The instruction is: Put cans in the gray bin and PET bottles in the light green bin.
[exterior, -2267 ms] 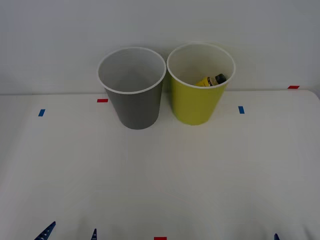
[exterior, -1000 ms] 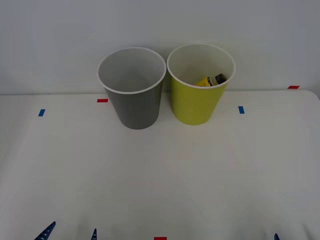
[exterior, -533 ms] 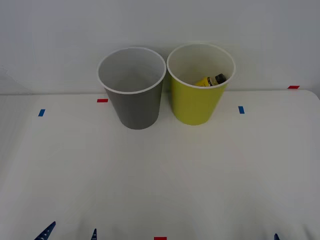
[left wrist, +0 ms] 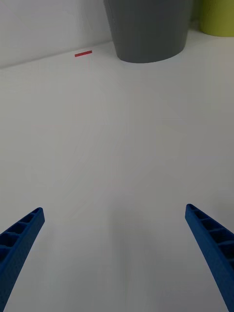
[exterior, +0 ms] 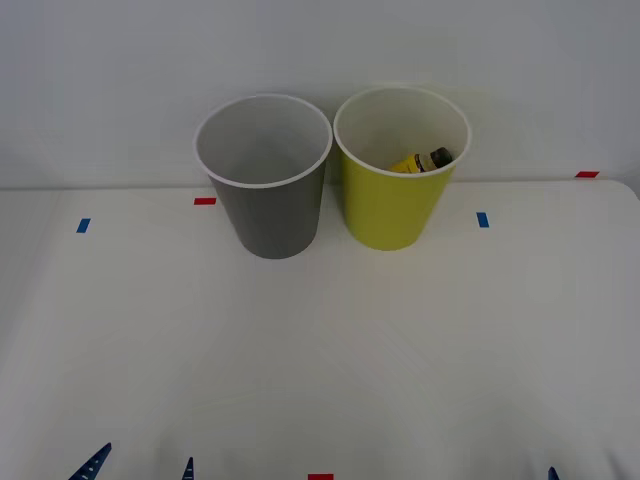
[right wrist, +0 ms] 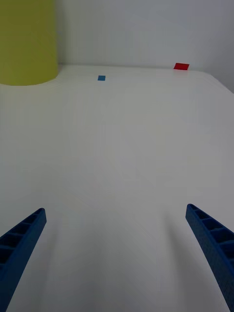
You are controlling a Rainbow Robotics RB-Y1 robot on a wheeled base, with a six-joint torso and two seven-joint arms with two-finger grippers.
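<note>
The gray bin (exterior: 268,215) stands at the back of the white table. The light green bin (exterior: 392,205) stands touching it on its right. Inside the green bin, against the far wall, lies a PET bottle (exterior: 424,161) with a black cap and a yellow label. What I can see of the gray bin's inside is bare, and the cans are out of view. My left gripper (left wrist: 114,209) is open near the table's front edge, facing the gray bin (left wrist: 146,29). My right gripper (right wrist: 115,210) is open over bare table, with the green bin (right wrist: 27,44) far ahead.
Small tape marks lie on the table (exterior: 330,350): red (exterior: 205,201) and blue (exterior: 83,225) on the left, blue (exterior: 483,219) and red (exterior: 587,174) on the right, and red (exterior: 320,477) at the front edge. A white wall stands behind the bins.
</note>
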